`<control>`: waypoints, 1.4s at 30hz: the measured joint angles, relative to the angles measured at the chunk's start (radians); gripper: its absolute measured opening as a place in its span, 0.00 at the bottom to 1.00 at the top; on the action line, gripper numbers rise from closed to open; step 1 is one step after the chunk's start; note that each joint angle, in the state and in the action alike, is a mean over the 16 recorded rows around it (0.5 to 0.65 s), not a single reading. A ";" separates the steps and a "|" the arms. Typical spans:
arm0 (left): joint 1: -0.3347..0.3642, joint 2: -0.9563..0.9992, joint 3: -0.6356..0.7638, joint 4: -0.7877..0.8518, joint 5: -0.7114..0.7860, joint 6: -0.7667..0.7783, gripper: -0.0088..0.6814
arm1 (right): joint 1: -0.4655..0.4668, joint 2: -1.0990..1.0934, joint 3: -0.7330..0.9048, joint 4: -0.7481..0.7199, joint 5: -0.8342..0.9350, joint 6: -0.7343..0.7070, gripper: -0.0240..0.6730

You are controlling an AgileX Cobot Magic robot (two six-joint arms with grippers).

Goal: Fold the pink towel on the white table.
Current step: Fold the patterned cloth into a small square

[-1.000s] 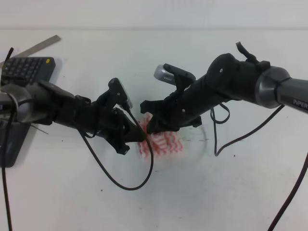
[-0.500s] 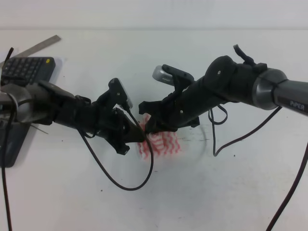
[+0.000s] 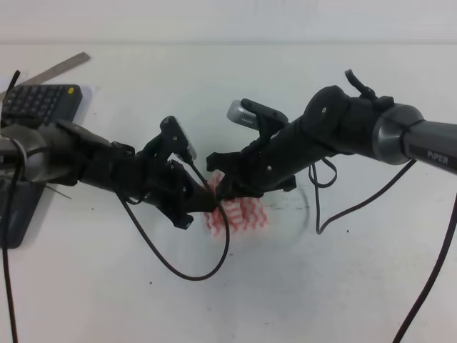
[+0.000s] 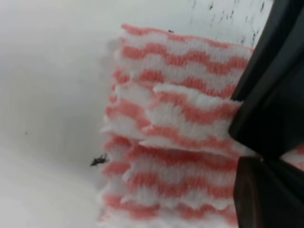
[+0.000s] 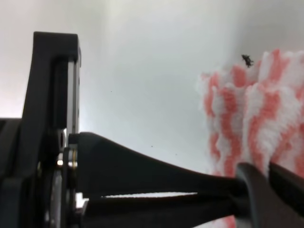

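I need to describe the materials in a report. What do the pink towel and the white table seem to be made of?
The pink towel looks like thin, soft textile, perhaps a non-woven or knitted wipe: fuzzy ridged surface, scalloped edges, layers that bend easily. The white table looks like a hard, smooth, matte to faintly glossy board, perhaps laminate: flat, plain, with small dark specks and scuffs. The exact materials cannot be told.
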 joint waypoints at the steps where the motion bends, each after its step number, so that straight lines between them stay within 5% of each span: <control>1: 0.000 0.000 0.000 0.001 -0.001 0.000 0.01 | 0.000 0.000 0.000 0.003 0.000 -0.003 0.02; 42: 0.019 -0.076 -0.001 0.136 -0.066 -0.136 0.01 | 0.002 0.001 0.000 0.034 -0.001 -0.042 0.02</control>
